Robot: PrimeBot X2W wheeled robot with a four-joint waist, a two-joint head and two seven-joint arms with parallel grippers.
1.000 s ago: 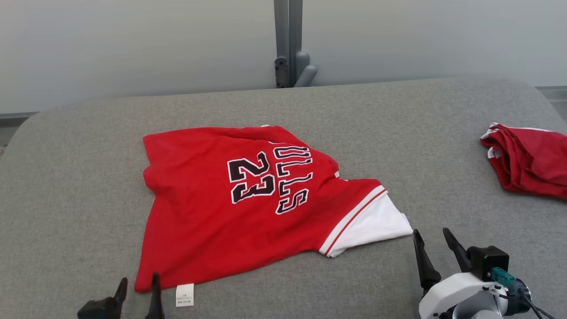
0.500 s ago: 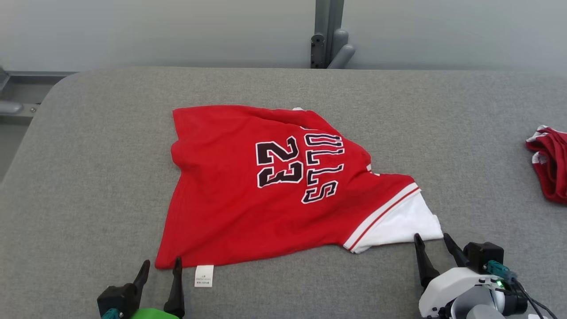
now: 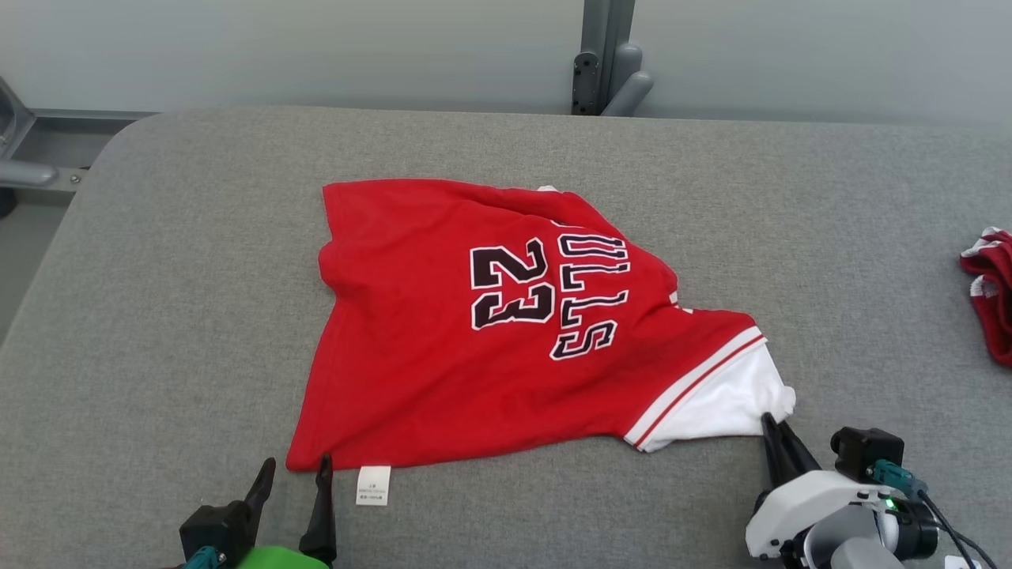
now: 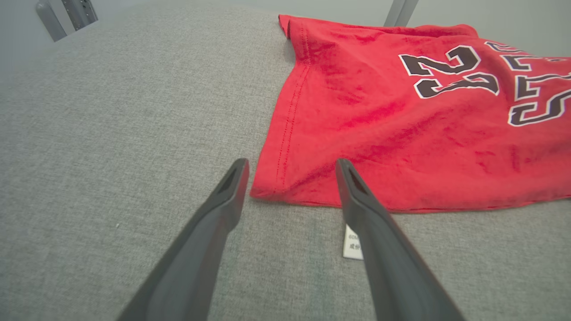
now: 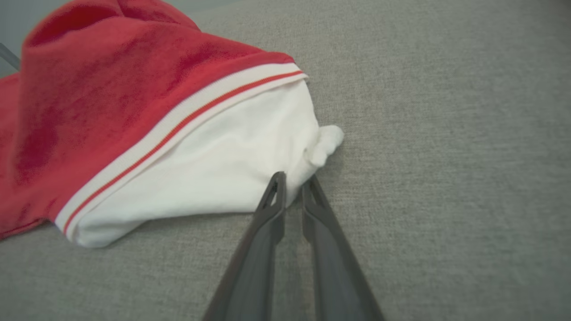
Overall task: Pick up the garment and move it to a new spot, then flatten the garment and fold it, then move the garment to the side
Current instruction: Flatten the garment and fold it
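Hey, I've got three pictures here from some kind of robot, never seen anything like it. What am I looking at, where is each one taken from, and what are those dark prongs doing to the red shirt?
It is a two-armed robot handling laundry. The wide picture comes from a camera on its head, looking down on a grey padded table. The other two come from cameras on its wrists, each looking along that arm's claw. The prongs are claw fingers. A red jersey numbered 23 lies spread out; another red garment sits at the far right. The left claw is open, straddling the jersey's near corner. The right claw pinches the white sleeve's edge.
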